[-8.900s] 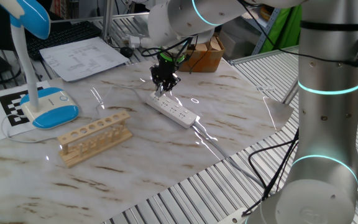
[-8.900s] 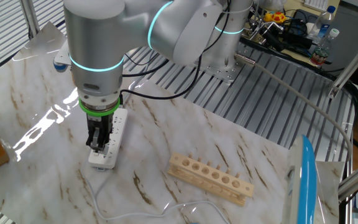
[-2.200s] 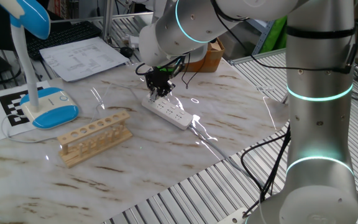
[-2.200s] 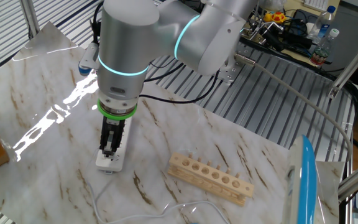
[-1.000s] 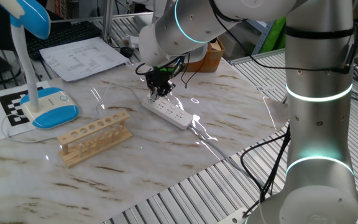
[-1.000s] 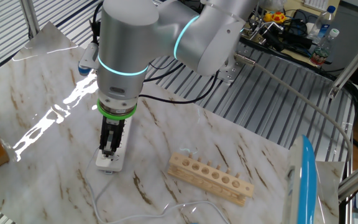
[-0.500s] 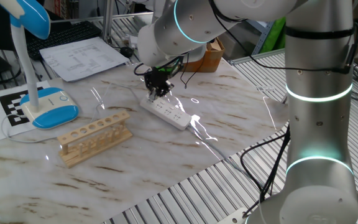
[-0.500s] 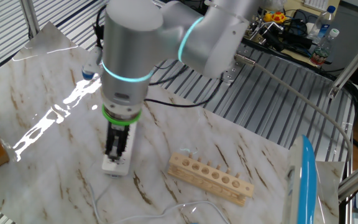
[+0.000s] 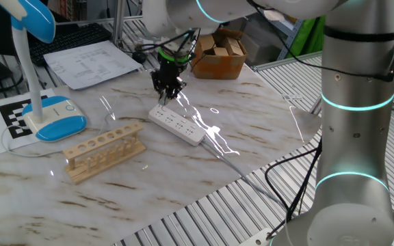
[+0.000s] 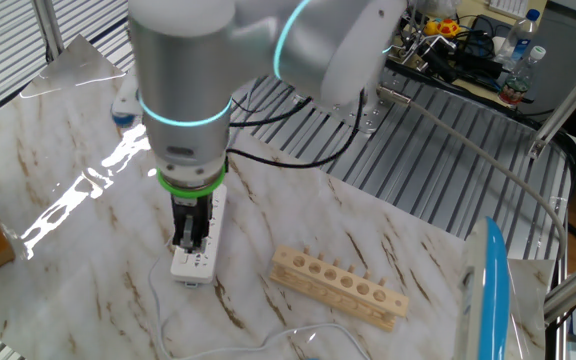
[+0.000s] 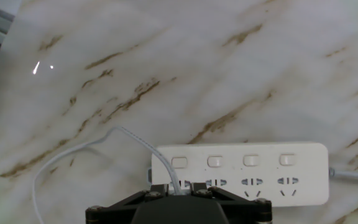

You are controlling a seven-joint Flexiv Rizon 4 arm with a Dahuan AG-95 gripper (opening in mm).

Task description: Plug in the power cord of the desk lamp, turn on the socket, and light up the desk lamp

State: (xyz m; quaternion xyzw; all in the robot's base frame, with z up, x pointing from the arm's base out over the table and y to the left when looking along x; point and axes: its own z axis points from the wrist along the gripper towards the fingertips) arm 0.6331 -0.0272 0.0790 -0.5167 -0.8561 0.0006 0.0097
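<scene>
In one fixed view, the long white rectangular plastic power strip [image 9: 176, 124] lies slantwise on the marble-patterned tabletop [image 9: 252, 109]. The black two-finger gripper [image 9: 167, 89] hangs just over the strip's far end, pointing down; its fingers look close together, though what they pinch is too small to make out here. To the left stands the blue-and-white plastic desk lamp [image 9: 41, 102] with its oval base, well apart from the strip, and a pale wooden rack with a row of round holes [image 9: 104, 150] sits between them, nearer the front edge. A brown cardboard box [image 9: 220, 56] rests behind the arm.

In the other fixed view, the gripper [image 10: 191, 240] stands upright on the power strip [image 10: 199, 246], its tip at the near end of it. A thin white power cord [image 10: 160, 297] trails from that end across the table [image 10: 88, 270] toward the front. The wooden rack [image 10: 339, 281] lies to the right, apart from the strip.

In the hand view, the power strip [image 11: 247, 173] shows four square buttons above four outlets. The thin cord [image 11: 98, 145] loops over the marble and runs down to the leftmost outlet, where it disappears between the gripper's [image 11: 179, 190] narrowly set black jaws, which appear to clamp the plug end
</scene>
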